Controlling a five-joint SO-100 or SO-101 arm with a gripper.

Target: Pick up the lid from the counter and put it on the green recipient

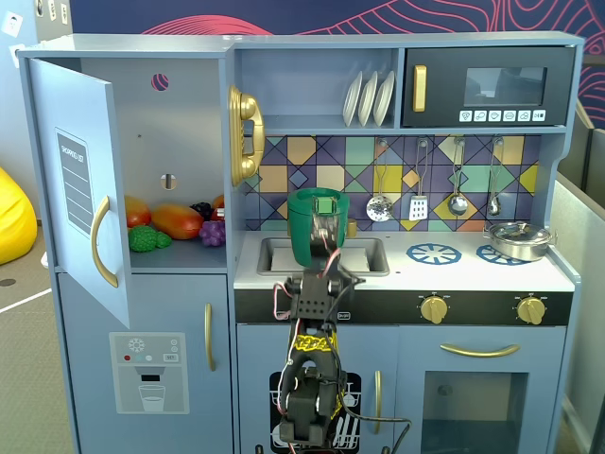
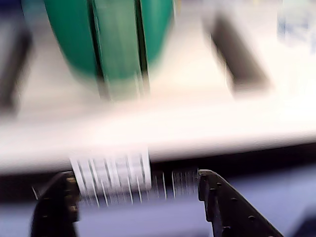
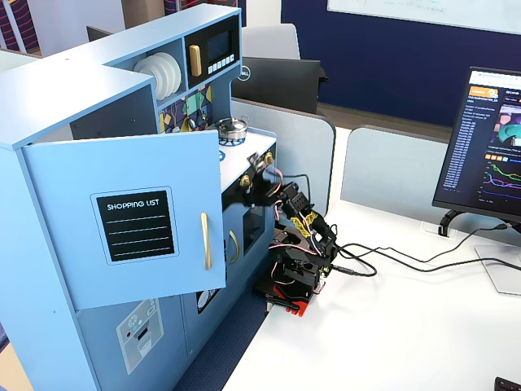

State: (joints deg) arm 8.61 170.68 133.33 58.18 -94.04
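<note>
The lid [image 1: 324, 201] sits on top of the green recipient [image 1: 316, 230], its square knob showing above the rim, in the middle of the sink [image 1: 364, 255] on the toy kitchen counter. At 6 o'clock from the pot, the gripper [image 1: 324, 248] reaches up just before it; in the blurred wrist view its jaws stand apart, holding nothing. A silver pot [image 1: 517, 238] rests at 3 o'clock, well apart.
</note>
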